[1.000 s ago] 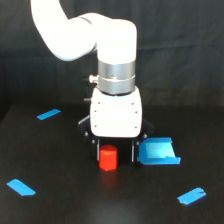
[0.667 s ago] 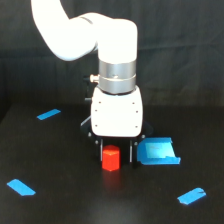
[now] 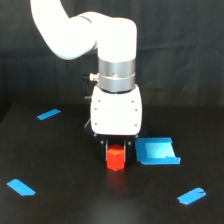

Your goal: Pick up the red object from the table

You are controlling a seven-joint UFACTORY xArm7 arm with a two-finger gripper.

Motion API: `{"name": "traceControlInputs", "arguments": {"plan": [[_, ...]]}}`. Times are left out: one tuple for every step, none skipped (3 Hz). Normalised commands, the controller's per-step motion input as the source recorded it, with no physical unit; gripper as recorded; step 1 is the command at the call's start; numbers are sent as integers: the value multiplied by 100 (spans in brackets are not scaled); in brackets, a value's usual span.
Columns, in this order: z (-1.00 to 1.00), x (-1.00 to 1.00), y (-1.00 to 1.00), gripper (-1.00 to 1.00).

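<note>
- Hanging straight down over the table (image 3: pixel 60 210), the white arm ends in a boxy white head with the gripper (image 3: pixel 117 145) tucked under it, low over the dark surface.
- The red block (image 3: pixel 115 158) sits on the table right below the head, its top between the two dark fingers (image 3: pixel 106 143) that show on either side.
- The fingers stand close to the block's sides, at about its own width; whether they press on it cannot be told from this view.
- The block's lower edge looks level with the table, with a faint reddish glow under it.
- Just to the exterior view's right of the block lies a blue square piece (image 3: pixel 157 151) with raised edges, near it but apart.
- Three blue tape strips lie on the table: one (image 3: pixel 48 114) behind at the exterior view's left, one (image 3: pixel 20 187) in front at the left, one (image 3: pixel 191 195) in front at the right, all well apart from the block.
</note>
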Motion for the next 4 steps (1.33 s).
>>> {"name": "traceControlInputs", "arguments": {"plan": [[100,-42,-6,-100],[100,-37,-12,-87],[100,-25,4,-100],[96,-22,6,-100]]}}
